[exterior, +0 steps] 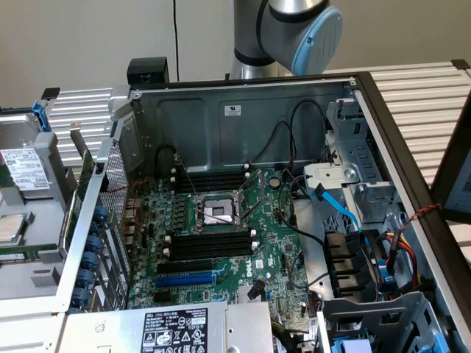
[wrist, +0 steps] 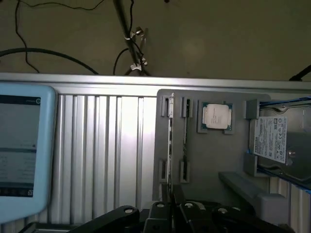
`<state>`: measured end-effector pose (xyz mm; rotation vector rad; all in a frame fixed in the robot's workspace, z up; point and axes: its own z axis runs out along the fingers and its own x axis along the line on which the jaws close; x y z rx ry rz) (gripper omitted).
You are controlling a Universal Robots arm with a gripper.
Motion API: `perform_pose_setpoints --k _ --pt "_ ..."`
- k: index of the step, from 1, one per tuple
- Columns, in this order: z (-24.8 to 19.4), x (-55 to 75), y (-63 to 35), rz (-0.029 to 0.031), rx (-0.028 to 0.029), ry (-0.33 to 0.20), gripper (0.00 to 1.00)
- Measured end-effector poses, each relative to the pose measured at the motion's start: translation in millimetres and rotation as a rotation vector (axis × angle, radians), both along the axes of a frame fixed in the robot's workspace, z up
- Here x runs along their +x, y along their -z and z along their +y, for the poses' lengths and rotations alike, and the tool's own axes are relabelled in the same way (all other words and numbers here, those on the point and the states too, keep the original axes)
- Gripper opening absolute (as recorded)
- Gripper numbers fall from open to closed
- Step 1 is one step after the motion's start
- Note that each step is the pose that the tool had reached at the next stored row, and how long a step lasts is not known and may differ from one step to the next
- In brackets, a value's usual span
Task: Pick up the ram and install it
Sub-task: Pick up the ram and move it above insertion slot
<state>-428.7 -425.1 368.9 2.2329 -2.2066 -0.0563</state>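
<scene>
The open computer case (exterior: 243,118) takes up most of the slatted worktop (wrist: 107,141). Its motherboard (exterior: 221,243) lies flat inside, with black memory slots (exterior: 210,245) on either side of the processor socket (exterior: 218,213) and a blue expansion slot (exterior: 184,280) towards the power supply (exterior: 176,327). The arm (exterior: 294,29) rises behind the case's far wall. A pale-blue-framed screen (wrist: 22,145) rests on the worktop, well apart from a grey tray (wrist: 214,165). The tray carries a hard drive (wrist: 269,138) at one edge and a loose processor (wrist: 216,116) near its middle. The ram (wrist: 185,138) is held in the gripper, above a pair of clips towards the tray's opposite edge, the one bordering bare worktop. A second thin strip (wrist: 170,145) just beside it is probably another stick. The gripper (wrist: 172,196) hangs over that end of the tray, closed on the ram.
</scene>
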Motion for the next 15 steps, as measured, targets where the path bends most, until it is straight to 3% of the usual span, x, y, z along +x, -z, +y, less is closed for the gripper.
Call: perform_pose_setpoints --k 7,12,15 --pt "-2.0 16.8 -25.2 0.0188 0.0000 -0.003 0.14" --pt "-2.0 28.1 -32.2 0.0408 0.0000 -0.006 0.14" --pt "-2.0 37.9 -35.0 0.0475 0.0001 -0.008 0.14"
